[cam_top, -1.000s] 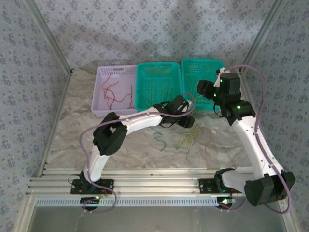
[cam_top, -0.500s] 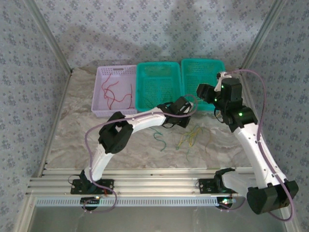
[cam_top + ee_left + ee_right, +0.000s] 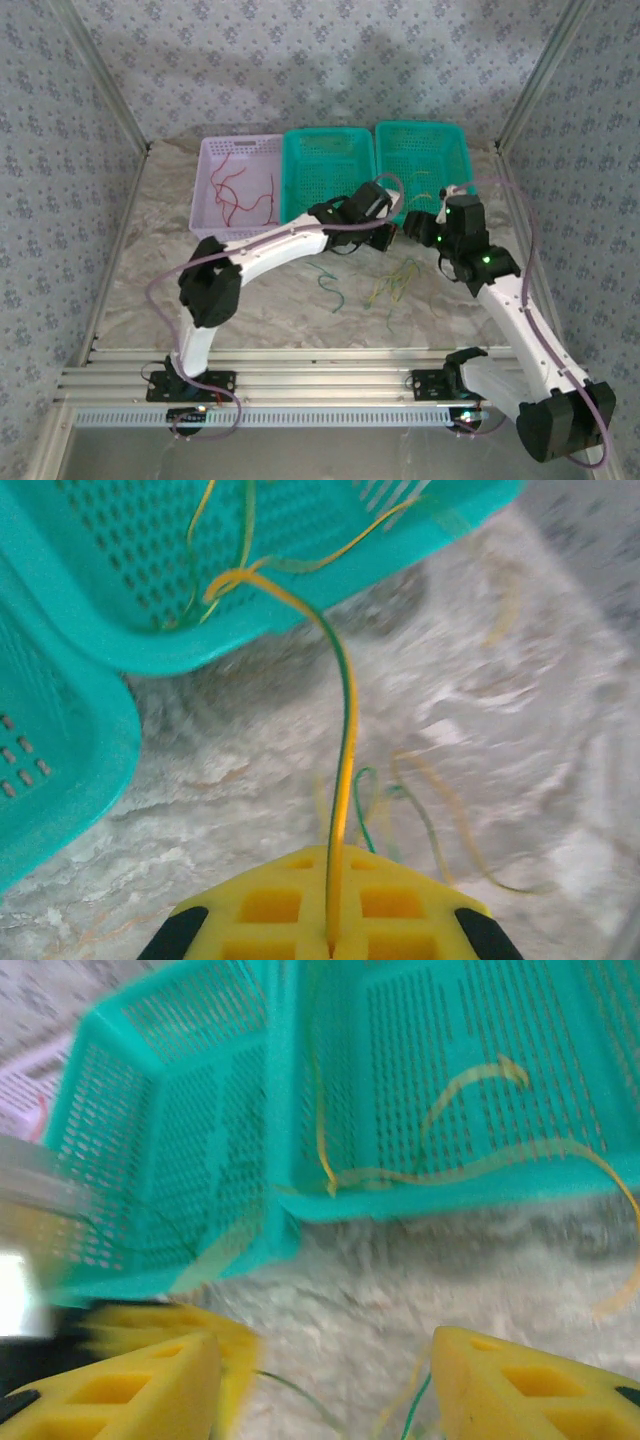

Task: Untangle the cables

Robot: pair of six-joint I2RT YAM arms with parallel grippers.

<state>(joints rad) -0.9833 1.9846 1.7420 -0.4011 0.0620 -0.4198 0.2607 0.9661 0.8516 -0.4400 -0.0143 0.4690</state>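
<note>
Cable [image 3: 347,710], seemingly yellow-green, clamped in left end effector [image 3: 330,935].

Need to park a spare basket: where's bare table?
Bare table left of the left arm, in front of the lavender basket. Crowded centre: cables, left gripper and right gripper by the teal baskets.

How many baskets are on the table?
3: lilac basket far left, holding red cables; teal basket in the middle; second teal basket on the right. No sign of others hidden.
</note>
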